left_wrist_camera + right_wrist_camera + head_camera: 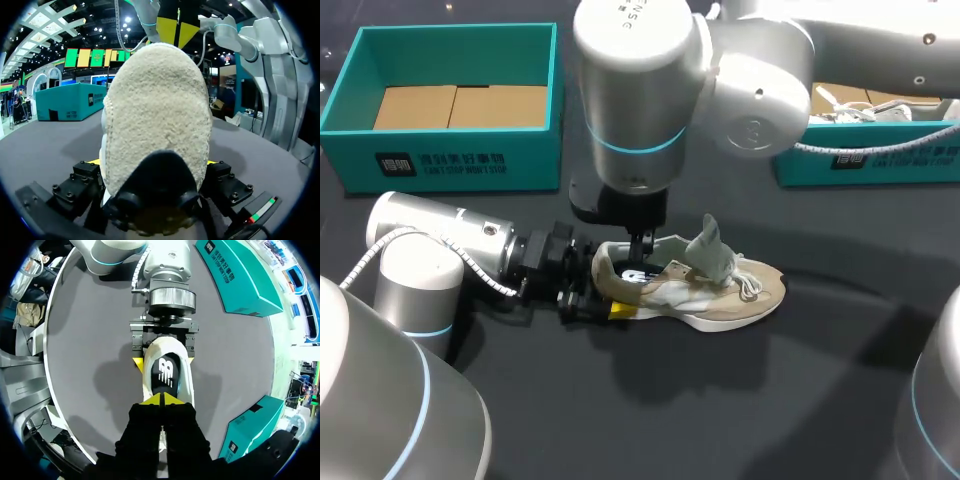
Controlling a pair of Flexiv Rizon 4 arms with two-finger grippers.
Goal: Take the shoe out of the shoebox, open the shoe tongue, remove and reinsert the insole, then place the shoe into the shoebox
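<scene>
Sneaker sits upright on its sole mid-table, outside both boxes. The left gripper has it by the heel, one finger on each side, clamped. The right gripper comes straight down into the shoe opening w/ its yellow tips pressed together right at the black insole. Can't tell if any insole edge is pinched btwn them.

Handling, my read: the shoe is light and the upper is soft suede/mesh that'll crush under pressure. The heel cup is prob the stiffest part, so the heel clamp is the right hold for bracing. The insole looks thin and floppy, likely bends and drags on the lining. I'd take it at the heel-end edge and peel up, not yank. The tongue stands up and back but it's limp and could flop down over the opening.

Views:
- Right wrist cam is the clearest one showing the insole and tip contact. In the head view the arm's wrist hides most of that.
- Left wrist cam is nearly all fuzzy heel back, nothing of the inside.
- Head view alone gives the raised tongue and the empty teal shoebox at far left. A second shoebox at far right has another shoe in it.
</scene>
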